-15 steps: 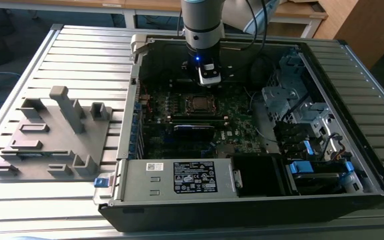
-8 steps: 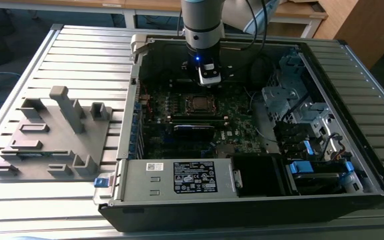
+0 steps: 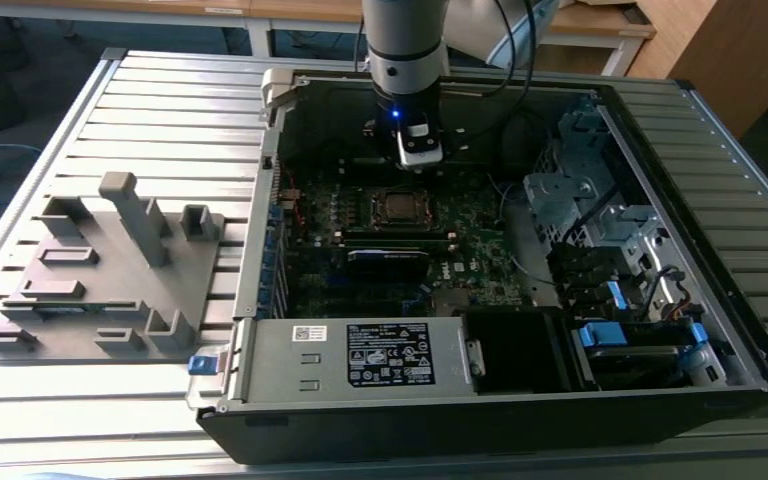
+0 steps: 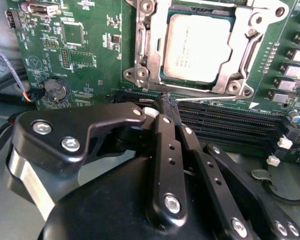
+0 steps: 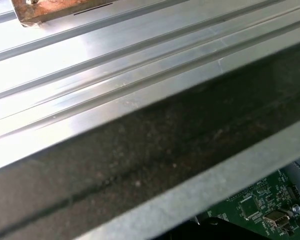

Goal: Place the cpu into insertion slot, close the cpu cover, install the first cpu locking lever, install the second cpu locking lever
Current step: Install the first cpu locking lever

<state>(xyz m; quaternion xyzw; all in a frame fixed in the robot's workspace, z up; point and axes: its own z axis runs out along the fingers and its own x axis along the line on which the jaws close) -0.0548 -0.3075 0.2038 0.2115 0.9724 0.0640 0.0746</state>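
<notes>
1. While the gripper [image 3: 419,152] hung inside the open computer case [image 3: 744,330], the insertion slot [image 3: 372,206] lay near, at its six o'clock in the exterior view.
2. Over to the second wrist view: the cpu [image 4: 197,47] sat flat in the slot. The cpu cover [image 4: 242,30] was folded down around it, with the grey metal top showing through the cut-out.
3. The relation that counted: a thin wire locking lever [image 4: 215,98] ran along the socket edge nearest the gripper. Its long axis was parallel to the black memory slots [image 4: 230,125], and its hooked end was right at the fingertips [image 4: 165,125].
4. The jaws were drawn together to a narrow point. They did not pinch the hook; whether they pressed against it, I could not tell.
5. The green circuit board [image 4: 80,55] was crowded around the socket, so room looked tight. The grey fixture [image 3: 104,270] sat well apart on the slatted table [image 3: 157,100], at nine o'clock of the case.
</notes>
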